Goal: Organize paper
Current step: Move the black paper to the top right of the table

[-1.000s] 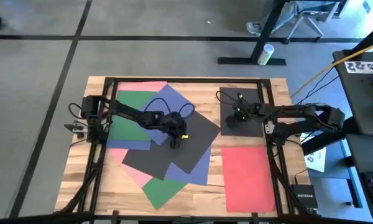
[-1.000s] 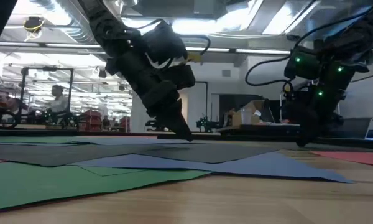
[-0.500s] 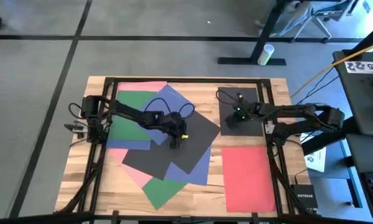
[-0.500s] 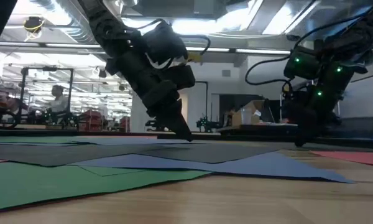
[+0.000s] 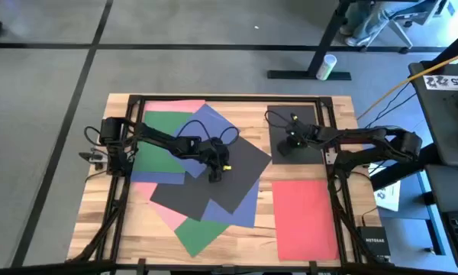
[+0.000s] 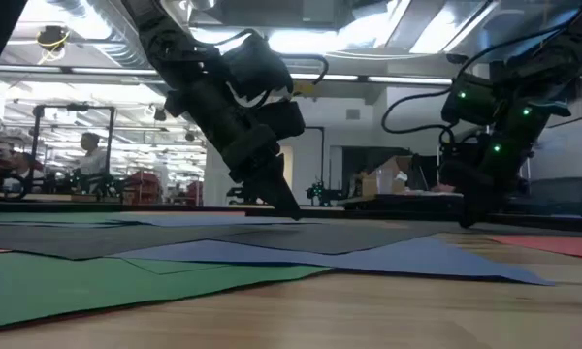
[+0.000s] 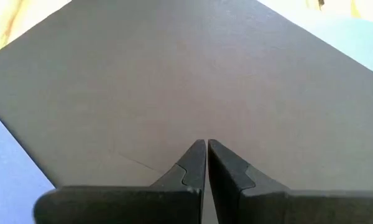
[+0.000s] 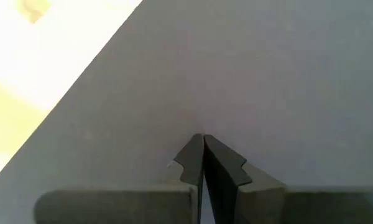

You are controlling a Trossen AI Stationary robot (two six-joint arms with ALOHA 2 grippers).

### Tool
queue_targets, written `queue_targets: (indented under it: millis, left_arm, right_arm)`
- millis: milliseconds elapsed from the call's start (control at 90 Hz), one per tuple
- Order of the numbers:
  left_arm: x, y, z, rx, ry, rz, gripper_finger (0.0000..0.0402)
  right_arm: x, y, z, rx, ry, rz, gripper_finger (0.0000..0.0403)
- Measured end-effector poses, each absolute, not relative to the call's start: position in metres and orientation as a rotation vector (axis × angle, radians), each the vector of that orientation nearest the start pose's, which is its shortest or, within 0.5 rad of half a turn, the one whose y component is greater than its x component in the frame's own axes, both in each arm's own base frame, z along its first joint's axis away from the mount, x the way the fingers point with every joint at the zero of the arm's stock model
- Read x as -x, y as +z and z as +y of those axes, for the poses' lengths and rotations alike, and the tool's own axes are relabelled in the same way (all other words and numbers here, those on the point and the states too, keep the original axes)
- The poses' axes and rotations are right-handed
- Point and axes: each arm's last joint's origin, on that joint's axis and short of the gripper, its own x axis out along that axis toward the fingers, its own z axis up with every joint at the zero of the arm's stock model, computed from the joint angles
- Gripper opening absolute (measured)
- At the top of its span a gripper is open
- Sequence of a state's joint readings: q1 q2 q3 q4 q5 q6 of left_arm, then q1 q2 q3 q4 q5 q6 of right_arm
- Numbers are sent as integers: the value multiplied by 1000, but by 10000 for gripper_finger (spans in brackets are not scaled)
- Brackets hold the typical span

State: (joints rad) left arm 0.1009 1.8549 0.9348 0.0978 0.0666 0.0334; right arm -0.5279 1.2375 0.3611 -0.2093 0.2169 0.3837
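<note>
The left gripper point(image 5: 215, 177), fingers clenched, stays pressed on the black sheet point(image 5: 214, 179) atop the pile at centre-left, while the right gripper point(image 5: 284, 150), also clenched, has edged slightly left on a second black sheet point(image 5: 301, 156) at upper right, above the red sheet point(image 5: 305, 218)

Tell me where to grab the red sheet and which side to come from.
Judging by its pose, take the red sheet at its near short edge. It lies flat and alone on the table, uncovered, and that edge stops just short of the table's front, so slide it partly off, then pinch from below and above.
</note>
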Motion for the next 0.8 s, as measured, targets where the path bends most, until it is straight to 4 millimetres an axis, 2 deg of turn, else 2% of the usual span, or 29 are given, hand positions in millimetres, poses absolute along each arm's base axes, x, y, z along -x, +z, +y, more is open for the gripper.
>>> queue_targets:
  millis: [144,300,800]
  left_arm:
    - [-354,127,34,37,19,820,0]
    - [-354,127,34,36,18,819,0]
    - [-354,127,34,37,19,820,0]
  right_arm:
    - [-150,118,-103,-500,-886,958,0]
    - [-153,119,-103,-500,-831,937,0]
    - [-154,120,-103,-442,-822,948,0]
